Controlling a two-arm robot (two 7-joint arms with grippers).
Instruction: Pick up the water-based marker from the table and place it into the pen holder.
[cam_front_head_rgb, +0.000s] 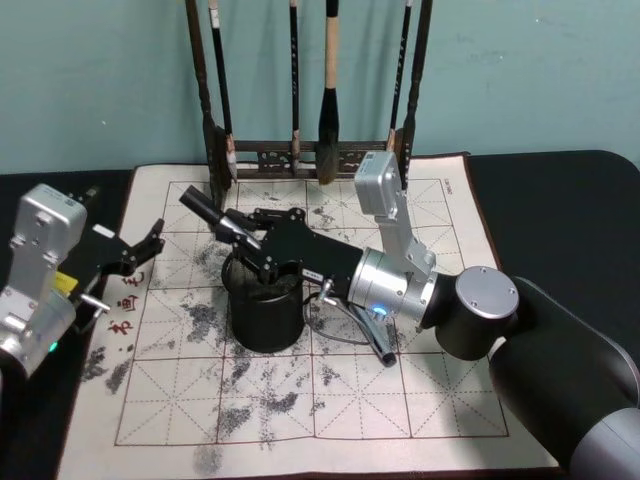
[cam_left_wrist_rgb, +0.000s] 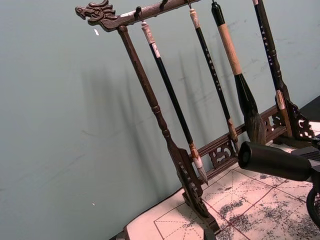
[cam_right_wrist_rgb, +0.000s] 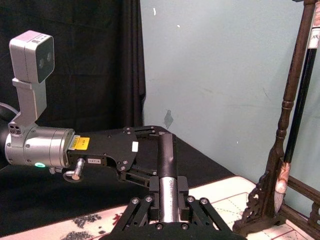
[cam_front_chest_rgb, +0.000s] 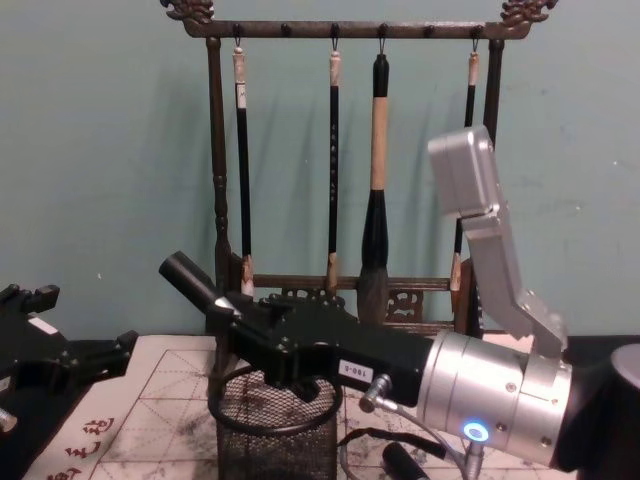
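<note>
The jaws of my right gripper (cam_front_head_rgb: 250, 240) are clenched on the marker (cam_front_head_rgb: 213, 217). I hold it tilted just above the holder (cam_front_head_rgb: 262, 325), its free end pointing up and to the left. I judge the tilt must become steeper before release, so that the marker drops inside the rim. My left gripper (cam_front_head_rgb: 146, 250) rests with jaws released at the left of the bench (cam_front_head_rgb: 560, 200), out of the way.
</note>
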